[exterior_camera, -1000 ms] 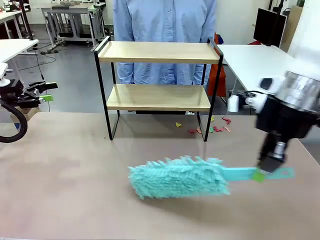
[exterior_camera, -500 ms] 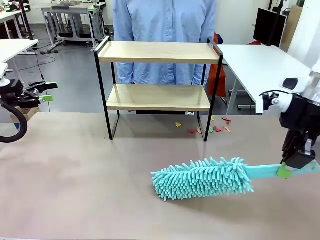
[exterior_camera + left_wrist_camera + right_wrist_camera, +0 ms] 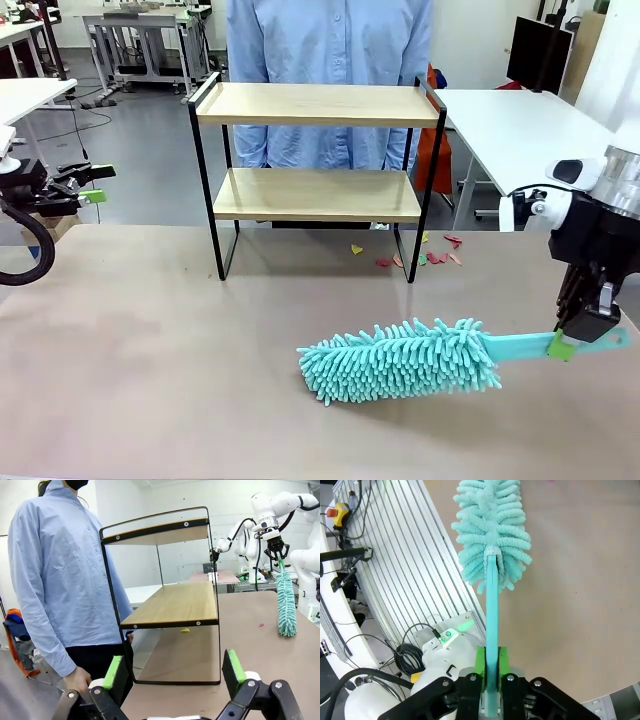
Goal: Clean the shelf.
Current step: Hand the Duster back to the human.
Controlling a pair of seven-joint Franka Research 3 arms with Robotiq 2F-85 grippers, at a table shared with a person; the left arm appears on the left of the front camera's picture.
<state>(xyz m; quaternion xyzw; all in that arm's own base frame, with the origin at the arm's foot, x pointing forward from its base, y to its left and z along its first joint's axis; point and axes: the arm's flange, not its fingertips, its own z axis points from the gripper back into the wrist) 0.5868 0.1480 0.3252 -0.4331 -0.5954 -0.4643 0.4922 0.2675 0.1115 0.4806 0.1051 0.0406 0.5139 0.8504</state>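
The shelf stands at the back middle of the brown table, both wooden boards bare. It fills the centre of the left wrist view as the shelf. A teal fluffy duster lies nearly level, low over the table in front of the shelf and to its right. My right gripper is shut on the duster's flat handle at the table's right side; the right wrist view shows that gripper clamping the handle, with the duster head beyond. At the far left my left gripper is open and holds nothing, its gripper facing the shelf's end.
A person in a light blue shirt stands just behind the shelf. Small coloured scraps lie on the table by the shelf's right legs. A white table stands at the back right.
My right gripper swung to the right with the duster, then eased back a little. The fluffy head now lies farther right than a second ago. The left arm has not moved.
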